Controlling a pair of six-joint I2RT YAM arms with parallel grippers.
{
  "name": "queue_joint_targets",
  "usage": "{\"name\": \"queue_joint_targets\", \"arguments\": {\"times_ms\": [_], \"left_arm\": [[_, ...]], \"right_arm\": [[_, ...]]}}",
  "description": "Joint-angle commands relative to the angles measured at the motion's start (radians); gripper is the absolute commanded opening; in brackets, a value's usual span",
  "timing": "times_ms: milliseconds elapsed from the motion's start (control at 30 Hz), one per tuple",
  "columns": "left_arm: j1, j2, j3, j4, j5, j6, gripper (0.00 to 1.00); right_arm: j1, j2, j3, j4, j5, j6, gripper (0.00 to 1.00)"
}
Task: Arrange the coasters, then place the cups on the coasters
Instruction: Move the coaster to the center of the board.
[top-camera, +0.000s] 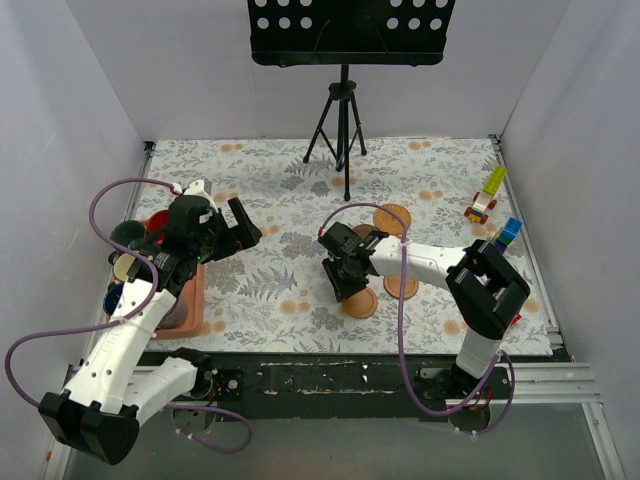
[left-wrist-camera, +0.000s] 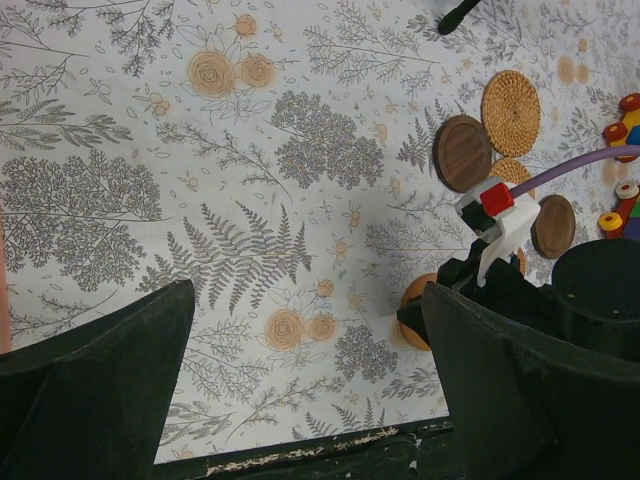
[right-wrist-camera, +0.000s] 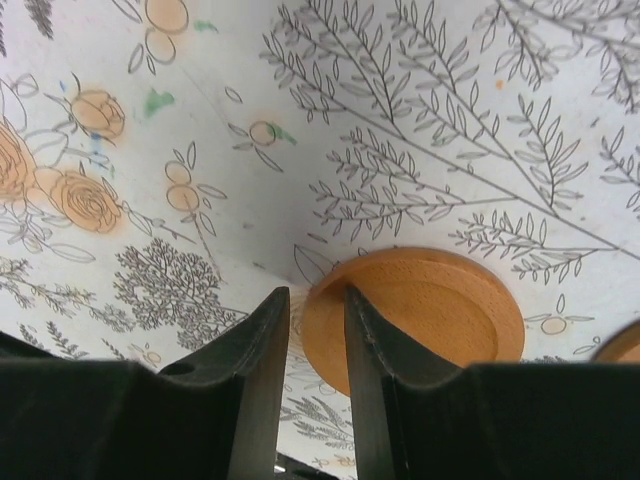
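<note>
Right pincer (right-wrist-camera: 315, 305) straddles wooden coaster (right-wrist-camera: 430, 310) rim; left pincer (left-wrist-camera: 308, 320) wide open.

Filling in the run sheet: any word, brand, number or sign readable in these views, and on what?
None readable.
The tablecloth has only a floral print.
The wooden coaster, toy blocks and music stand show no lettering.
The cups are too small to tell.
</note>
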Motion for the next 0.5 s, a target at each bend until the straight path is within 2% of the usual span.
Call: {"name": "queue_joint_targets", "arguments": {"times_ms": [0, 200, 467], "left_arm": [[-0.005, 0.004, 0.029, -0.003, -0.020, 0.011, 0.98], [-0.007, 0.012, 0.034, -0.003, -0.028, 0.014, 0.98], [-0.005, 0.030, 0.049, 0.004, -0.031, 0.018, 0.98]], "right_arm": [[0.009, 0.037, 0.034, 0.085, 0.068, -0.024, 0.36], [0.000, 0.024, 0.020, 0.122, 0.156, -0.033, 0.36], [-0.046, 0.011, -0.004, 0.194, 0.163, -0.079, 0.37]]}}
